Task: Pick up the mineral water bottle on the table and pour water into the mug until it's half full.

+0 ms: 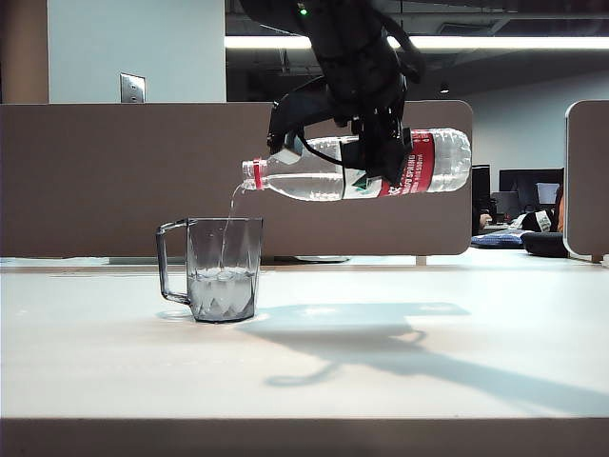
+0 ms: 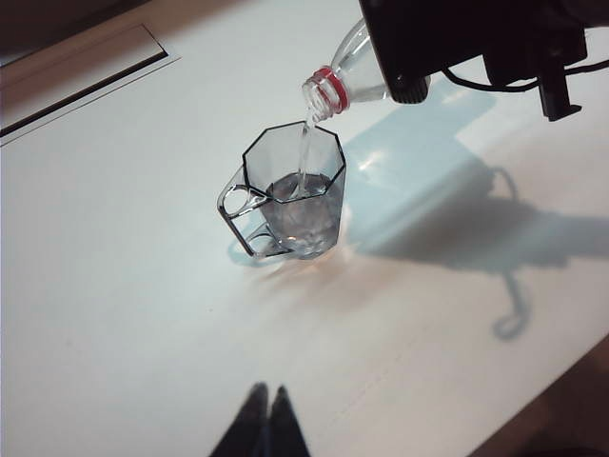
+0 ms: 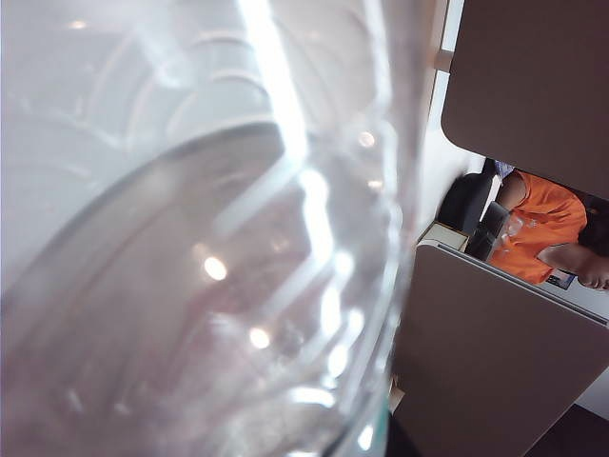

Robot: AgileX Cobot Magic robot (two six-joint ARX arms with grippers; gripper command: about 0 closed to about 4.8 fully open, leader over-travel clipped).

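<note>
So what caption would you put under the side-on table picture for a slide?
Right tool tips the mineral water bottle, a thin stream of water falling into the mug on the table.

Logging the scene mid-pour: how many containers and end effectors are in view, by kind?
Bottles: 1, the bottle, tipped over the mug
Mugs: 1, the mug, on the table
End effectors: 2, left end effector, right end effector
Total: 4
</note>
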